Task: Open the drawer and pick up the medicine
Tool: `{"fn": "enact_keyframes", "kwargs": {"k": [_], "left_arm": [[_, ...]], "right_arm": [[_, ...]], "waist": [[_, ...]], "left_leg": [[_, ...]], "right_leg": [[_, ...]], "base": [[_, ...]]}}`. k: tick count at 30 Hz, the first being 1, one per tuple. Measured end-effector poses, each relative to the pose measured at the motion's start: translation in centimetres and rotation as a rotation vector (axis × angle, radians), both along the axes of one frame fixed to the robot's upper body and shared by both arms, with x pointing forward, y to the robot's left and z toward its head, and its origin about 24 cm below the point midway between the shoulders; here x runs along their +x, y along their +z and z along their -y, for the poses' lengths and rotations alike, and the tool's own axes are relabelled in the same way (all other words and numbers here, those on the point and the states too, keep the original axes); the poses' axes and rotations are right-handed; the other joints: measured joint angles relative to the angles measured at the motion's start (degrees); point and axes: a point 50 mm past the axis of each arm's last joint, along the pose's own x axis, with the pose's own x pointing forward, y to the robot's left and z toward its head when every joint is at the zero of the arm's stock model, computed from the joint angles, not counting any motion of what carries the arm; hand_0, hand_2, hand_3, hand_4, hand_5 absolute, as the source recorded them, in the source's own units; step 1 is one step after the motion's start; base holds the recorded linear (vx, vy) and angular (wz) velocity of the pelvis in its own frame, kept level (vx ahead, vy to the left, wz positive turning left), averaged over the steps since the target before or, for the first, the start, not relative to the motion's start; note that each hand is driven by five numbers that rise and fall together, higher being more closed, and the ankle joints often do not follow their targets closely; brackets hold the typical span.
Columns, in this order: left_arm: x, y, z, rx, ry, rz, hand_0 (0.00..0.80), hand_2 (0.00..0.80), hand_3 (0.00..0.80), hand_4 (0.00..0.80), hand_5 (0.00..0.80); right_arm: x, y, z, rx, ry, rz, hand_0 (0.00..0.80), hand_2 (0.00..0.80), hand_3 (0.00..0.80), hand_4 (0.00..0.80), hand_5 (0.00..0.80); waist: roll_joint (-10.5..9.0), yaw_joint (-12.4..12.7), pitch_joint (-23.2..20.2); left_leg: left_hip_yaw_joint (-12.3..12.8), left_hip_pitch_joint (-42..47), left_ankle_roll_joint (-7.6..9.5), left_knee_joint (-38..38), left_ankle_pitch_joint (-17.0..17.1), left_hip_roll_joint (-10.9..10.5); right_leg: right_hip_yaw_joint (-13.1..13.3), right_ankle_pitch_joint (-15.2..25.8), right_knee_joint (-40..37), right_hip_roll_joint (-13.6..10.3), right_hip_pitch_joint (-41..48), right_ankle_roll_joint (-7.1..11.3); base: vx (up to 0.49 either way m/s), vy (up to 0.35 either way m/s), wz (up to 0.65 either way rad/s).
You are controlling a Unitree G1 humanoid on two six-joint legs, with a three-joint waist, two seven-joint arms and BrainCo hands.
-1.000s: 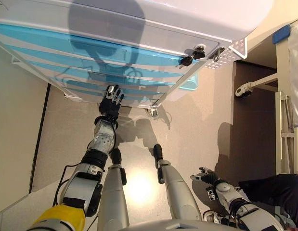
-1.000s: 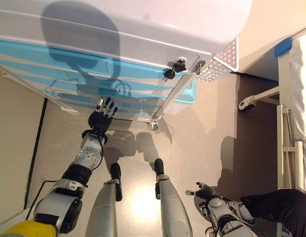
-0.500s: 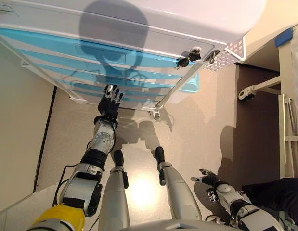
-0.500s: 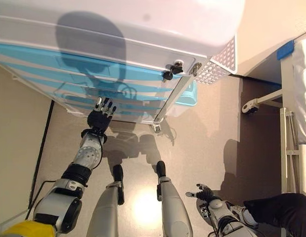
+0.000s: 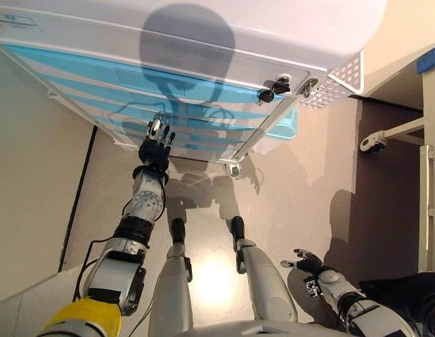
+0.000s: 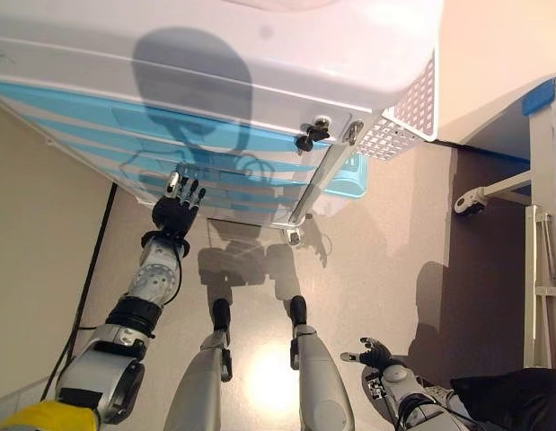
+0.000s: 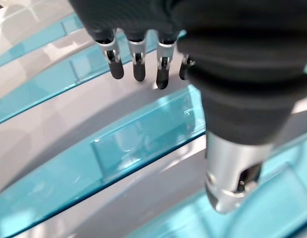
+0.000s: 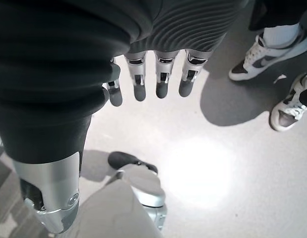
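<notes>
While my right hand [image 5: 306, 261] hangs low by my side over the floor [image 6: 367, 260], fingers relaxed and holding nothing, it has no part in this step; a person's shoes [image 8: 262, 39] stand near it. Further out, my left hand [image 5: 155, 144] reaches toward the cabinet [image 6: 215, 54] with its fingers straight and spread — empty, their dark tips just at the lower drawer fronts, though I cannot tell if they touch. The drawer [image 7: 143, 144] before my fingers [image 7: 138, 67] is shut, a pale front banded with clear blue plastic and a raised rectangular pull in the band. That pull looks stiff, smooth and likely slippery, so I judge it best to hook my fingertips behind its edge and draw straight out. The medicine is nowhere in view — presumably inside; I expect it to be small and light. Beyond, keys [image 5: 273, 87] hang at the cabinet's top corner, beside a perforated side basket [image 6: 399, 117].
</notes>
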Motion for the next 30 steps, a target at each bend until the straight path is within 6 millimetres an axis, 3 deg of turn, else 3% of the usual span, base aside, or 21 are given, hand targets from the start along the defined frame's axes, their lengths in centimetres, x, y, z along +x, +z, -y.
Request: {"fn": "enact_keyframes", "kwargs": {"k": [1, 2, 13, 30], "left_arm": [[0.0, 0.0, 0.0, 0.0, 0.003, 0.001, 0.772, 0.772, 0.772, 0.772, 0.772], [0.1, 0.1, 0.0, -0.002, 0.009, -0.002, 0.8, 0.8, 0.8, 0.8, 0.8], [0.1, 0.2, -1.3, -0.059, 0.109, -0.043, 0.8, 0.8, 0.8, 0.8, 0.8], [0.2, -0.2, -0.6, -0.08, 0.113, -0.054, 0.8, 0.8, 0.8, 0.8, 0.8]], "right_arm": [[0.0, 0.0, 0.0, -0.001, 0.0, 0.0, 0.0, 0.0, 0.0, 0.0, 0.0], [0.0, 0.0, 0.0, -0.003, -0.001, 0.001, 0.0, 0.0, 0.0, 0.0, 0.0], [0.1, 0.1, 0.1, -0.016, -0.007, 0.01, 0.0, 0.0, 0.0, 0.0, 0.0], [0.2, 0.1, 0.0, -0.017, -0.005, 0.011, 0.0, 0.0, 0.0, 0.0, 0.0]], "waist": [[0.0, -0.01, 0.0], [0.0, -0.01, 0.0], [-0.05, -1.36, -0.04], [-0.09, -1.22, -0.12]], "left_leg": [[-0.01, 0.01, 0.0, -0.04, 0.01, 0.0], [-0.07, 0.05, 0.01, -0.31, 0.13, -0.02], [-0.11, 0.11, -0.07, -1.56, 0.72, -0.16], [-0.05, 0.55, -0.16, -1.87, 0.65, -0.15]], "right_leg": [[-0.03, -0.01, 0.0, -0.01, 0.01, -0.02], [-0.07, -0.01, -0.03, -0.02, -0.03, -0.02], [-0.28, 0.14, -0.79, -0.12, -0.13, -0.26], [-0.28, 0.13, -0.88, -0.13, 0.06, -0.26]], "base": [[0.012, -0.018, 0.04], [0.0, 0.0, 0.0], [0.005, -0.002, 0.01], [0.0, 0.0, 0.0]]}}
